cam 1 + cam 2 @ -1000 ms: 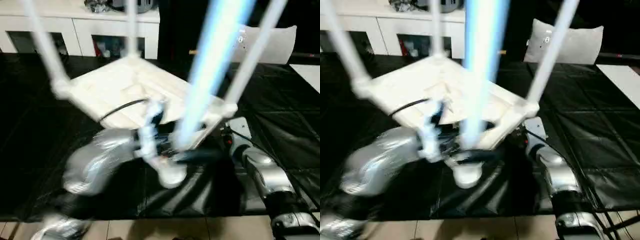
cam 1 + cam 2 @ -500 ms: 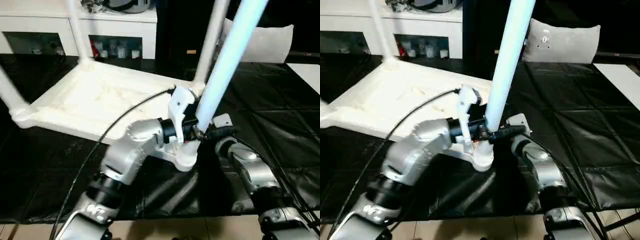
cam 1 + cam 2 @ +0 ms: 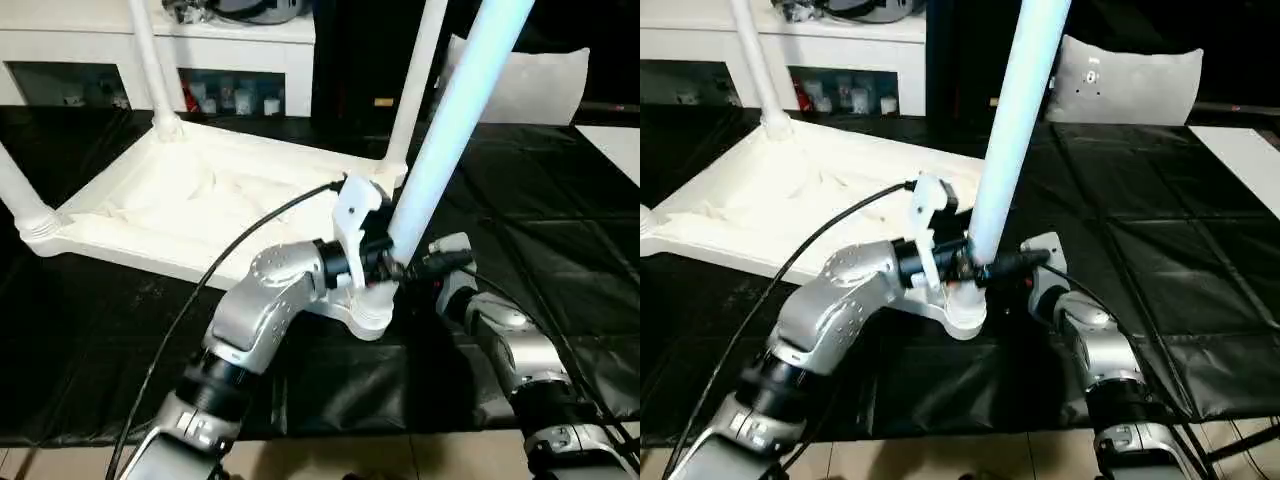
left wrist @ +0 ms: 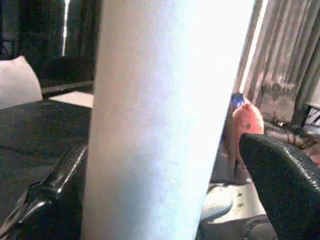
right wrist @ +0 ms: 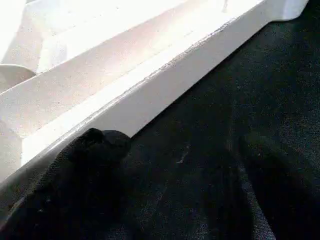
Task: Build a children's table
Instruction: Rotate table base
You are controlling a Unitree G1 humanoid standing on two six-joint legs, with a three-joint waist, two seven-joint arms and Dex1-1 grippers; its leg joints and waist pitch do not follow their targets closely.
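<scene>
The black-covered worktop [image 3: 560, 240] carries the children's table [image 3: 200, 200], which lies upside down on the worktop's left half, ribbed underside up. Its square top [image 3: 790, 190] rests flat, with one corner reaching toward the worktop's near edge. Legs stand in its corner sockets: a far leg [image 3: 150, 60], a left leg [image 3: 20, 195], a leg [image 3: 415, 80] at the right corner, and the near leg [image 3: 450, 120], which rises from the round socket [image 3: 365, 315] closest to the near edge.

The left gripper [image 3: 375, 262] reaches in from the near edge, and its jaws straddle the near leg partway up; in the left wrist view the leg fills the space between the two black fingers [image 4: 285, 185], which stand wide on either side of it.

The right gripper [image 3: 425, 265] sits just beside that same socket on its right, jaws spread wide and empty, low over the black cover, next to the table top's rim [image 5: 165, 75].
</scene>
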